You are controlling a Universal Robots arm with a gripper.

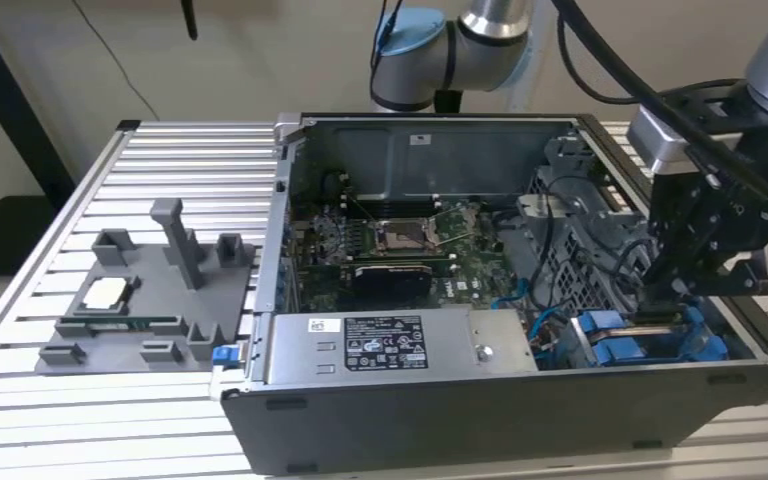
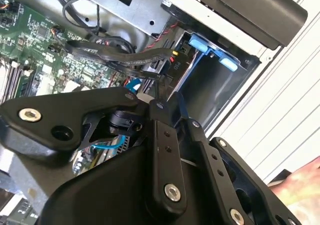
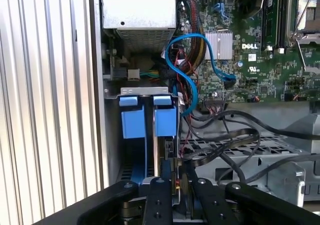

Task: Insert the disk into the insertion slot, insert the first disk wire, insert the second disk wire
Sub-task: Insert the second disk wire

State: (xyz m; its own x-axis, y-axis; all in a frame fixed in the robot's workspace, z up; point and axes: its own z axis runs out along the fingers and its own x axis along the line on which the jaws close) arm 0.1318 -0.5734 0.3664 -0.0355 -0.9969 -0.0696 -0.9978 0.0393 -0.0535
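**My pincer down in the drive bay corner of an open computer case**

In the exterior view, my pincer [image 1: 654, 300] reaches down at the lower right of the frame, into the open computer case [image 1: 398, 425] standing on the slatted table [image 1: 157, 150]. Its tips sit just above the blue-tabbed insertion slot [image 1: 651, 340]. In the first wrist view, my fingers [image 3: 159, 195] stand narrow around a dark connector [image 3: 169, 152] on a black cable, beside the blue carrier tabs [image 3: 165, 121] of the disk seated in the bay. A blue cable [image 3: 200, 45] loops over the green motherboard [image 3: 260, 60] at upper right.
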